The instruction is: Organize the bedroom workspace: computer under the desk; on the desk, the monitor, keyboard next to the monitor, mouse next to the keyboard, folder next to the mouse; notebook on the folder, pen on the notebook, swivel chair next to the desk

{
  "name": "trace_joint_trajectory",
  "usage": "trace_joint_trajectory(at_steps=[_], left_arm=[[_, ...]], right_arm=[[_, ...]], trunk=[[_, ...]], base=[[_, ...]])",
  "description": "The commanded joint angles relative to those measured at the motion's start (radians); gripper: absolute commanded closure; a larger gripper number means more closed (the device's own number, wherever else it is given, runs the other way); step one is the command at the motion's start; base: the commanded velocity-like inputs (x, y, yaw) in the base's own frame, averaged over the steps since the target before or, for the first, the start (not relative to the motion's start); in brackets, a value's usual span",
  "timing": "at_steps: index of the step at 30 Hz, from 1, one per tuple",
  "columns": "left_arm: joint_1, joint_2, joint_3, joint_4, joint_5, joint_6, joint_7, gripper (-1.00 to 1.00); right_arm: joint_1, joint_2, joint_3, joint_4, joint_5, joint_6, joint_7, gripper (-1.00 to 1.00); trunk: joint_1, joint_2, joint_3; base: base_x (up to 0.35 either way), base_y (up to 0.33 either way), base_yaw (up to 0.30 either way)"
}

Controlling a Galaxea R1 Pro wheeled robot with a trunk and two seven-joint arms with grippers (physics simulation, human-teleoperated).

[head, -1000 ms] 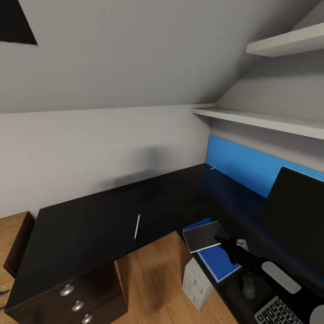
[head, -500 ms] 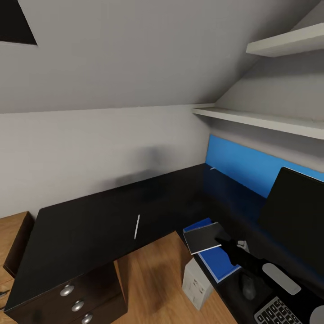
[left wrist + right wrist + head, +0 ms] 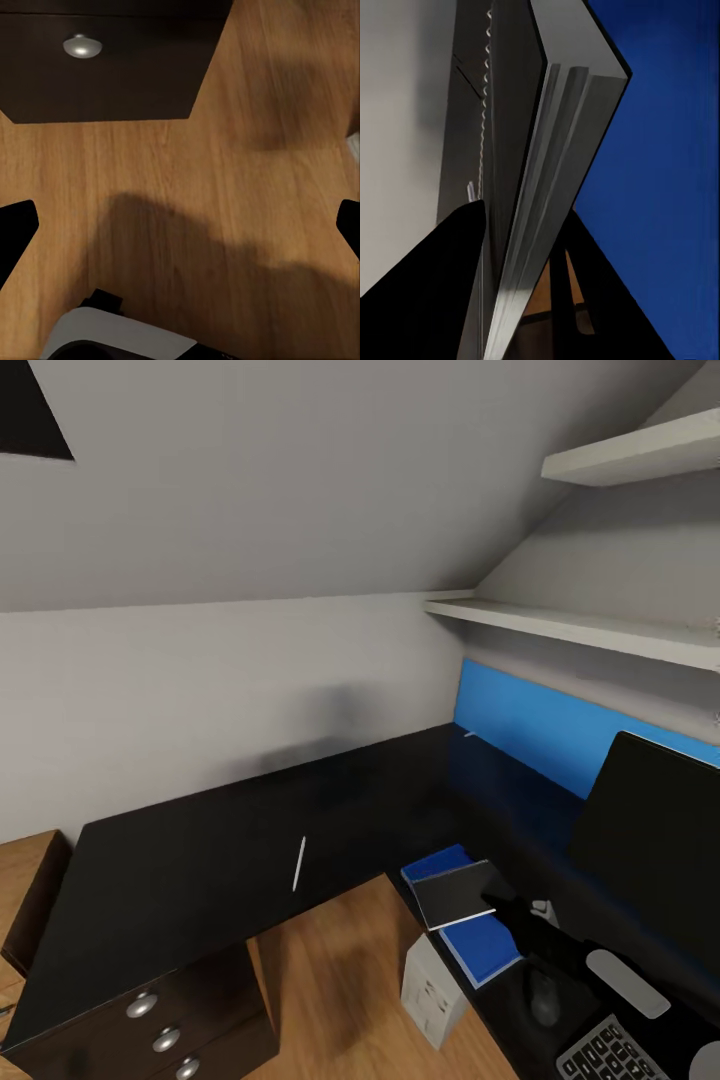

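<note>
Your right gripper [image 3: 497,901] is clamped on the notebook [image 3: 455,893], holding it over the blue folder [image 3: 478,940] on the desk [image 3: 190,870]. Your left gripper [image 3: 180,225] hangs spread apart above the floor [image 3: 247,195].

The glossy black L-shaped worktop [image 3: 200,860] spans the lower half of the head view. A pale pen [image 3: 298,863] lies alone near its middle. Toward the lower right lie a blue folder [image 3: 480,945], a black mouse [image 3: 545,997] and, at the bottom right corner, a keyboard [image 3: 610,1052]. The monitor [image 3: 650,830] stands at the right edge.
</note>
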Motion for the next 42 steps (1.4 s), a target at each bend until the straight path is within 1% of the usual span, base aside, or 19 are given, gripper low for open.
trace_joint_trajectory(at_steps=[1, 10, 42], left_arm=[[0.001, -0.001, 0.002, -0.002, 0.008, 0.000, -0.005, -1.00], [0.001, -0.001, 0.002, -0.002, 0.008, 0.001, -0.005, -1.00], [0.001, -0.001, 0.002, -0.002, 0.008, 0.000, -0.005, -1.00]], right_arm=[[-0.002, -0.001, 0.006, 0.002, -0.008, 0.000, 0.003, 1.00], [-0.002, 0.000, 0.006, 0.005, -0.007, 0.000, 0.003, 1.00], [-0.002, 0.002, 0.009, 0.008, -0.002, 0.002, 0.003, 1.00]], trunk=[[0.000, -0.001, -0.001], [0.000, -0.001, -0.001], [0.000, -0.001, -0.001]], base=[[0.000, -0.162, 0.000], [0.000, -0.058, 0.000], [0.000, -0.002, 0.000]])
